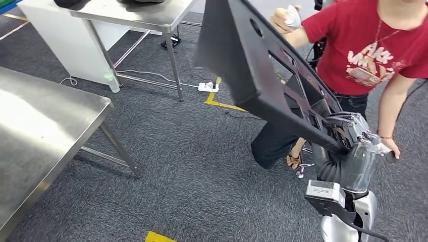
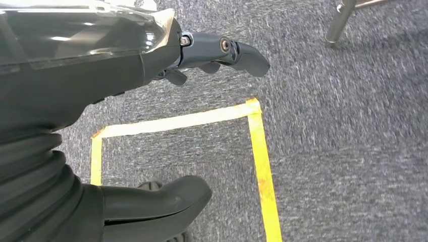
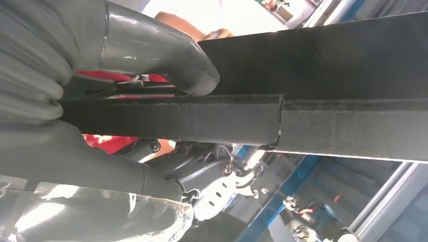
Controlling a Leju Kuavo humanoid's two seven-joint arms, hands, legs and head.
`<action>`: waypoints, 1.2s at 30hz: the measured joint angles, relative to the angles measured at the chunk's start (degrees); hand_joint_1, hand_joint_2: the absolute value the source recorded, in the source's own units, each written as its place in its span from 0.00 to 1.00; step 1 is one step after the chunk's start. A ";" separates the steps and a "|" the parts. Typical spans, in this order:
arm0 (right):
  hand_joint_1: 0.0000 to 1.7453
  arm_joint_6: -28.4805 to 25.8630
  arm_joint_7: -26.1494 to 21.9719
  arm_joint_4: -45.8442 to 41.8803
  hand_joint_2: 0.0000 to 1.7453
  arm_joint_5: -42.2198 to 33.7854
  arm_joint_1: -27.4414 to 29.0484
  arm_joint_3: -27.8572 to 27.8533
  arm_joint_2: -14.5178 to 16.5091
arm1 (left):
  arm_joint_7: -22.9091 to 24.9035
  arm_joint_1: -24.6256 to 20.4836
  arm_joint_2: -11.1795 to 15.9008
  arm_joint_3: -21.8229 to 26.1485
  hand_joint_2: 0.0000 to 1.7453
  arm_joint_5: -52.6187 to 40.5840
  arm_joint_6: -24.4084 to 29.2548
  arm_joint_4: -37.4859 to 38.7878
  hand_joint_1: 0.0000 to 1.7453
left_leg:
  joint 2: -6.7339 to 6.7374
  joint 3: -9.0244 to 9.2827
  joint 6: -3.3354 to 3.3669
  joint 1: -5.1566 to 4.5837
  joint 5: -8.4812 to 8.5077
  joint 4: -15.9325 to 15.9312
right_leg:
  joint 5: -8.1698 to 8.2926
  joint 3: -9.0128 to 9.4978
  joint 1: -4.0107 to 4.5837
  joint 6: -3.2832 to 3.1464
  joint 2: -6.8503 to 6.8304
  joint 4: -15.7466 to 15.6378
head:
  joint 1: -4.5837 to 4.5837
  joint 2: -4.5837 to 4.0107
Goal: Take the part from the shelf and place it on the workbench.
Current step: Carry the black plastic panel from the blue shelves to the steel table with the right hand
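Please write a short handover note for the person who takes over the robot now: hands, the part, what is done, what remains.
Right hand: grips the black part by its edge, held up in the air.
Left hand: holds nothing, hangs over the carpet.
Steel workbench: to the robot's left.
A person in a red shirt stands close on the right.
Done: part picked up.
Left: carry it over and set it on the workbench.

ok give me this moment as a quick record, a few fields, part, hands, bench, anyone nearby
part: large black panel, raised and tilted, off the workbench
right hand: right hand grips the panel's lower edge, thumb over it
left hand: left hand holds nothing, above grey carpet with yellow tape
workbench: steel workbench to the robot's left
person: person in red shirt close beside the panel
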 joint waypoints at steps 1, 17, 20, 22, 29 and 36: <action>0.99 -0.10 -0.02 -0.05 1.00 -0.06 0.06 -0.03 -0.04 | -0.01 -0.06 0.02 -0.02 1.00 -0.08 -0.07 -0.01 0.00 | 0.91 1.47 0.32 -0.17 0.77 -2.75 | -0.11 0.06 0.25 0.16 -0.42 0.03 | 0.07 0.00; 0.99 -0.49 -0.14 -0.31 1.00 -0.61 1.04 -0.08 -0.63 | -0.08 0.01 0.13 -0.05 1.00 -0.19 -0.59 -0.05 0.00 | -7.66 1.67 1.71 -0.11 2.30 -4.96 | -0.52 -0.34 -0.91 3.12 6.98 0.70 | 0.38 0.00; 0.99 -0.55 -0.14 -0.41 1.00 -0.64 0.97 -0.11 -0.57 | -0.14 0.20 0.14 -0.04 1.00 -0.17 -0.63 -0.07 0.00 | -8.26 1.18 0.63 0.05 2.61 -5.10 | 0.01 -0.01 -0.77 1.63 5.98 0.09 | 0.34 0.00; 0.99 -0.63 -0.14 -0.57 1.00 -0.64 1.05 -0.13 -0.48 | -0.19 0.20 0.15 -0.04 1.00 -0.13 -0.71 -0.07 0.00 | -6.03 -0.03 0.13 0.10 0.88 -2.59 | 0.31 -0.03 -1.06 0.72 4.93 -0.14 | 0.17 0.00; 0.99 -0.72 -0.14 -0.69 1.00 -0.64 1.52 -0.19 -0.43 | -0.25 0.18 0.20 -0.04 1.00 -0.04 -0.89 -0.07 0.00 | -1.79 -3.36 -0.20 0.18 -2.03 5.93 | 0.12 0.01 -0.51 -0.13 0.60 -0.14 | 0.00 0.00; 0.99 -0.76 -0.14 -0.97 1.00 -0.65 1.51 -0.14 -0.45 | -0.37 -0.01 0.22 -0.07 1.00 0.07 -0.93 -0.07 0.00 | -0.77 2.16 2.02 -0.36 1.43 -5.23 | -0.98 0.36 0.41 1.43 -1.33 0.36 | 0.25 0.00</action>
